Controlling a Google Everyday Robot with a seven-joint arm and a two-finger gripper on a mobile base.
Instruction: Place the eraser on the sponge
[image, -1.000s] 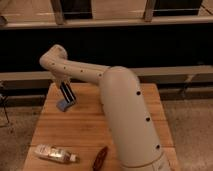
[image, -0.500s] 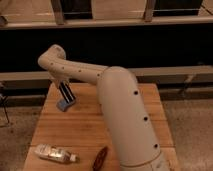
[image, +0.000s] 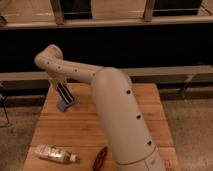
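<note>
The light-blue sponge (image: 67, 104) lies on the wooden table (image: 130, 100) near its far left corner. My gripper (image: 63, 93) hangs from the white arm straight down toward the sponge, its dark tip well above the pad. A dark striped shape at that tip may be the eraser, but I cannot tell it apart from the gripper itself. Nowhere else on the table is the eraser in view.
A clear plastic bottle (image: 54, 154) lies on its side at the front left. A dark red elongated object (image: 100, 158) lies at the front edge beside the arm's thick white base (image: 125, 130). A dark shelf and rails run behind the table.
The arm's elbow has drifted slightly left and the gripper has shifted a little above the sponge. Sponge, bottle and red object have not moved.
</note>
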